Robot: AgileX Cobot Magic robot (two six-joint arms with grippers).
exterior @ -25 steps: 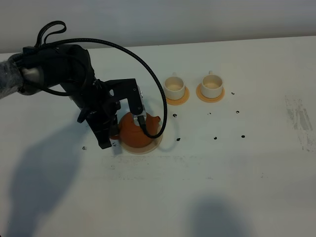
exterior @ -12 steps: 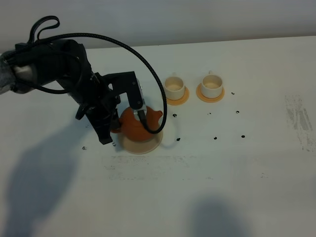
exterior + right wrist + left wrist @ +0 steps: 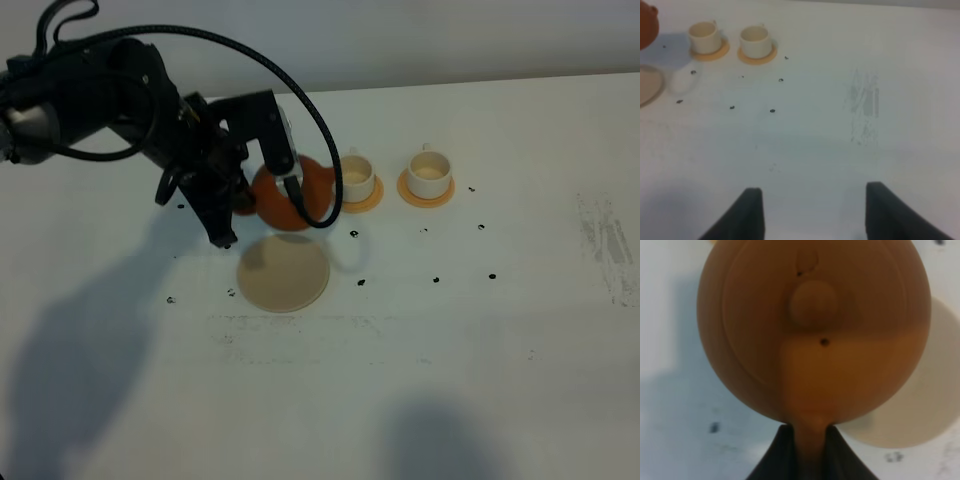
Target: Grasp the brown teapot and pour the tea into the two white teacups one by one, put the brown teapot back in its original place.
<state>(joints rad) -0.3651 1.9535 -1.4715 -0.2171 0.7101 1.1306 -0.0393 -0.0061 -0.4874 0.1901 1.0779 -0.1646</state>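
The brown teapot (image 3: 283,196) hangs above the table, level, with its spout close to the left one of the two white teacups (image 3: 355,176). My left gripper (image 3: 238,206) is shut on the teapot's loop handle. In the left wrist view the teapot (image 3: 815,330) fills the picture, and its handle runs between the dark fingers (image 3: 772,462). The pale beige disc (image 3: 283,272) lies bare below and in front of the pot. The right teacup (image 3: 429,173) stands beside the left one. My right gripper (image 3: 812,215) is open over bare table, far from the cups (image 3: 704,36).
Each cup sits on a small orange-tan coaster (image 3: 361,203). Small dark specks (image 3: 437,278) dot the white table. A black cable (image 3: 325,190) loops from the left arm past the teapot. The table's far edge meets a grey wall.
The left gripper has lifted the teapot off the beige disc and carried it up and toward the cups. The disc now lies uncovered. The right gripper has not moved.
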